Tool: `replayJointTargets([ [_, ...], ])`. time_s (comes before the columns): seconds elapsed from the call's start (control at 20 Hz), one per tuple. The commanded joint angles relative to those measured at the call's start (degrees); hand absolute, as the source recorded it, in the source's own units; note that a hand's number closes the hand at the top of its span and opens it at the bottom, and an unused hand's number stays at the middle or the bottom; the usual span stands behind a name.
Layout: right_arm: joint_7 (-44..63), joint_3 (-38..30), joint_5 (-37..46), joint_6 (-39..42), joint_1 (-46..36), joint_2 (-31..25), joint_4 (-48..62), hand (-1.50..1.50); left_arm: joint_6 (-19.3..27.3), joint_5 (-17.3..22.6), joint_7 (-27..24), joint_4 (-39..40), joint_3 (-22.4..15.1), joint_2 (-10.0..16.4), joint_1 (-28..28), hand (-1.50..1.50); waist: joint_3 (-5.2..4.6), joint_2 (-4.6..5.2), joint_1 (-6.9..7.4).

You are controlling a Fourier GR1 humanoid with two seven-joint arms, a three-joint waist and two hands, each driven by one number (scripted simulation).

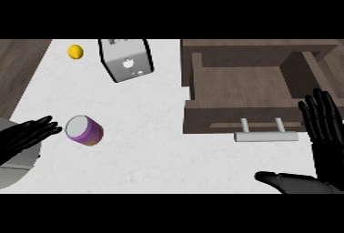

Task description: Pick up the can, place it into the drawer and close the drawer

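1. The left hand [21, 138] is showing at the left edge, its fingers lying straight and released, holding nothing and pointing rightward at the can.
2. The can [84, 130], purple with a white top, is sitting on the counter [148, 154] just right of those fingertips, with a thin gap showing. Its long axis is standing near upright and leaning slightly. This hand is by far the nearer.
3. A yellow fruit [76, 51] and a grey appliance [126, 59] are lying farther back.
4. The drawer [249, 86] is standing open, well right of the can, its handle [265, 135] facing forward.
5. The right hand [328, 154] is resting open beside the drawer, fingers up.
6. Counting: one can, one drawer, one fruit, one appliance, two hands.
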Motion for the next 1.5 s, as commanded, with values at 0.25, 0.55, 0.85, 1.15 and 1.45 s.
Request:
replayJointTargets([
  [0.25,-1.6,-1.0,-1.5,3.3,7.5,-0.3,-4.5,-1.50,-10.0,10.3,3.9,19.6,2.6,7.2,-10.3,-1.50,0.10,-0.18,-0.03],
  [0.55,-1.7,-7.3,-5.1,5.7,5.2,-2.9,-1.3,-1.50,-10.1,4.9,5.7,20.7,3.5,2.5,-12.1,-1.50,0.09,-0.21,0.40],
  [0.85,2.1,-3.9,-2.3,3.3,4.5,-0.2,-3.7,-1.50,-11.6,-1.5,4.2,25.1,5.1,-1.0,-15.3,-1.50,0.07,-0.22,0.48],
  [1.15,-5.2,-8.9,-5.8,7.2,6.5,-1.7,1.2,-1.50,-10.6,-9.6,1.8,24.1,4.2,-6.5,-15.2,-1.50,0.09,-0.25,0.54],
  [1.45,-9.6,-8.0,-4.8,8.7,10.9,0.4,1.2,-1.50,-11.6,-23.0,-7.8,33.3,6.1,-11.0,-17.6,-1.50,0.05,-0.12,0.14],
])
